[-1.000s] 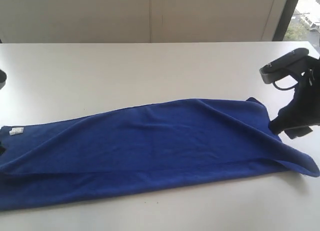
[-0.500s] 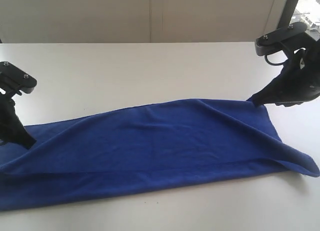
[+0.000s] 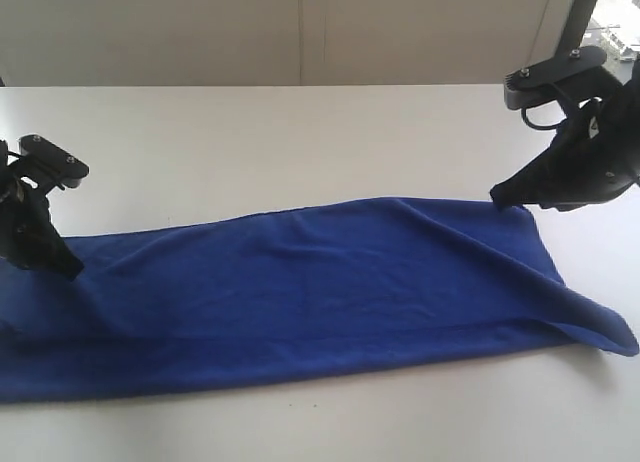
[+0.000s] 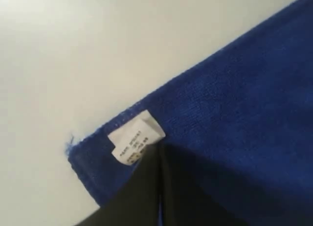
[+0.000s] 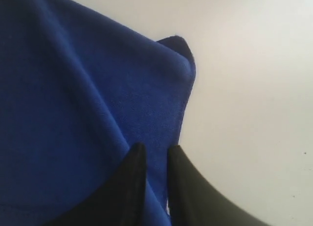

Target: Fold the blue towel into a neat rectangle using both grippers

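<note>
The blue towel (image 3: pixel 320 292) lies stretched out long across the white table (image 3: pixel 300 142). My left gripper (image 3: pixel 68 268) stands at the towel's far left corner. In the left wrist view the left gripper (image 4: pixel 159 147) has its jaws pressed together on the towel (image 4: pixel 234 103), right beside a small white label (image 4: pixel 136 137). My right gripper (image 3: pixel 498 196) is at the far right corner. In the right wrist view the right gripper (image 5: pixel 155 150) has its jaws a narrow gap apart, with nothing between them, above the towel (image 5: pixel 98 103). The towel's near right corner (image 3: pixel 615 337) lies loosely draped.
A pale wall panel (image 3: pixel 300 32) runs behind the table's far edge. A dark window frame (image 3: pixel 580 17) stands at the back right. Bare tabletop shows behind the towel and along the front edge (image 3: pixel 400 422).
The left arm came in and shut on the far left corner, covering the label. The right gripper moved from the towel's right edge to its far right corner and partly closed above the cloth.
</note>
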You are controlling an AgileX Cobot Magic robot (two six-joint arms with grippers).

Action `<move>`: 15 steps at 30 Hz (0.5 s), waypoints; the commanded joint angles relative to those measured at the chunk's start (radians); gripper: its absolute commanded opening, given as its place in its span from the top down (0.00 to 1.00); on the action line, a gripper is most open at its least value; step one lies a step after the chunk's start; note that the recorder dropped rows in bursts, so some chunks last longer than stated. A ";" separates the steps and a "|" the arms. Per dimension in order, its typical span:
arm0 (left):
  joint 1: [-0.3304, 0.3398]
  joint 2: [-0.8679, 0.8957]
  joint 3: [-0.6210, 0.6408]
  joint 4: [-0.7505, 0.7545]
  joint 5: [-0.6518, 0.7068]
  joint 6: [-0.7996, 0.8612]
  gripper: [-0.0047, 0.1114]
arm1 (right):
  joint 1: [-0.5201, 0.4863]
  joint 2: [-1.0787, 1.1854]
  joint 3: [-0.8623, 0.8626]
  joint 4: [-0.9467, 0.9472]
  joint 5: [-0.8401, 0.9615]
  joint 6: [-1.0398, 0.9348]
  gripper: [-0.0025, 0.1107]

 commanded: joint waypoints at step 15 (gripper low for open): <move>-0.100 -0.251 -0.131 -0.395 0.410 0.289 0.96 | -0.036 0.380 -0.242 -0.125 -0.195 -0.003 0.98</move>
